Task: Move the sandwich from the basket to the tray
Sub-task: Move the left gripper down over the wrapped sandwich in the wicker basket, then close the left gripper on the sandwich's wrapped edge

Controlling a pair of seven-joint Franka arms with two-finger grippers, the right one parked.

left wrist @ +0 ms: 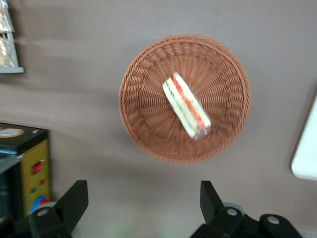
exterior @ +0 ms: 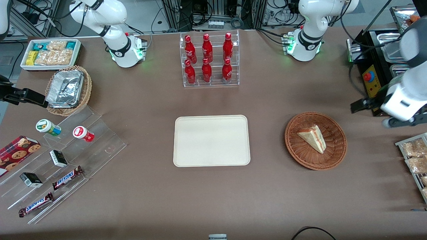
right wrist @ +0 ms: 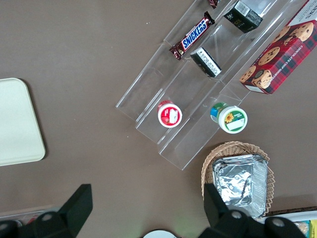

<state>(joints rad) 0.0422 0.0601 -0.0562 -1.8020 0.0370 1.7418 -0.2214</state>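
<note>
Sandwich [left wrist: 186,105] is lying in basket [left wrist: 184,97]; we are judging it soft, light, wrapper-slick. Gripper [left wrist: 143,203], hovering released, should pinch its bread faces gently.

In the wrist view the tray [left wrist: 306,148] is cut off by the frame edge; only one rounded corner shows. The sandwich [left wrist: 186,105] is clearly visible. The gripper [left wrist: 143,198] shows only its spread fingertips, bodies cropped.
</note>
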